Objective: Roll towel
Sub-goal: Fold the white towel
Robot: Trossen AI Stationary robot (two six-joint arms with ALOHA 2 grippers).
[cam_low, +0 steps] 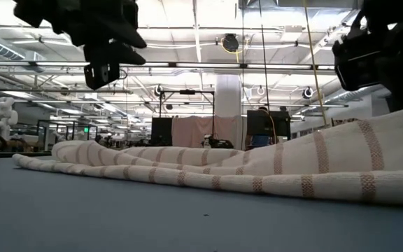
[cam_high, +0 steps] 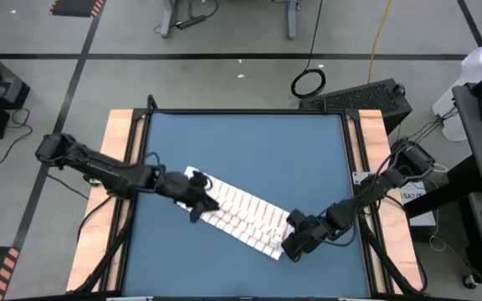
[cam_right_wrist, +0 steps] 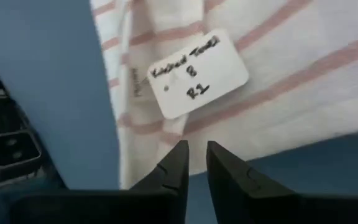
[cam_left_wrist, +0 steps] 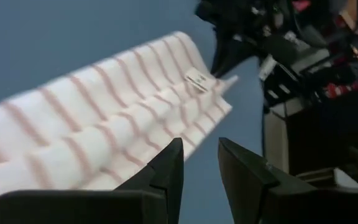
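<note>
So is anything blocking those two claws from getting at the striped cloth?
Nothing visible. The towel lies alone on the blue table. The left tool is at one end, the right tool at the other by the paper tag; both have bare space before them.

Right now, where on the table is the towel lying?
In the high view the towel lies as a narrow diagonal band on the near half of the blue table, stretched between the left end effector and right end effector.

Woven cloth towel (cam_high: 241, 213) (paper tag (cam_right_wrist: 194, 73), seemingly), matt blue tabletop (cam_high: 249, 150), wooden side rails (cam_high: 117, 150).
</note>
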